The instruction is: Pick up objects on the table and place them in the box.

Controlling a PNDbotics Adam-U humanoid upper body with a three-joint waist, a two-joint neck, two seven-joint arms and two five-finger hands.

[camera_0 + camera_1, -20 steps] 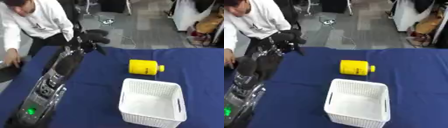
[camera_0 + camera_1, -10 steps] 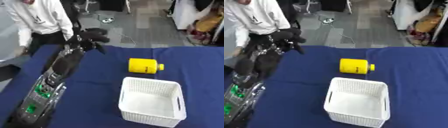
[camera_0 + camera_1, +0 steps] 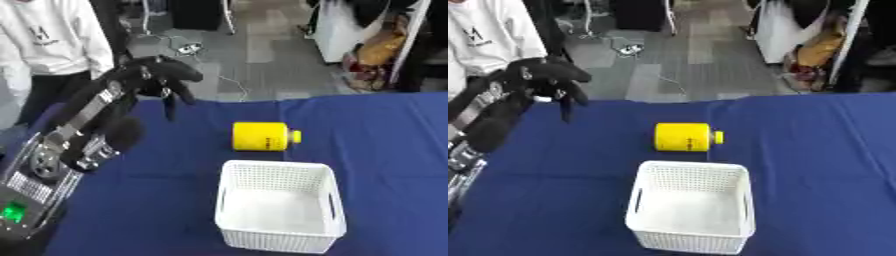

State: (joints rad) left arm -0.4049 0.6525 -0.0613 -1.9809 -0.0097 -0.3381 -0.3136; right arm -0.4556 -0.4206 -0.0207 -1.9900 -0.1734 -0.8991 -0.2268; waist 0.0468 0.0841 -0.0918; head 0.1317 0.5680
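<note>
Nothing has gone into your white lattice basket [image 3: 278,206] yet: it sits empty in the lower centre of the frame on the blue table [image 3: 385,145], and the one object in sight, a yellow jar [image 3: 261,136] lying on its side with its small cap pointing right, rests just above the basket's far rim, apart from it. Your left hand [image 3: 162,76] hangs at the upper left, over the table's far edge and well apart from the jar, its black fingers drooping downward and relaxed, holding nothing. By this showing the whole job is left: reach, grasp, lift, drop. Your right hand appears in neither view. The left eye view shows the full forearm with its silver joints and a green light at the lower left corner; the right eye view cuts most of that off but shows more bare cloth to the basket's right.
</note>
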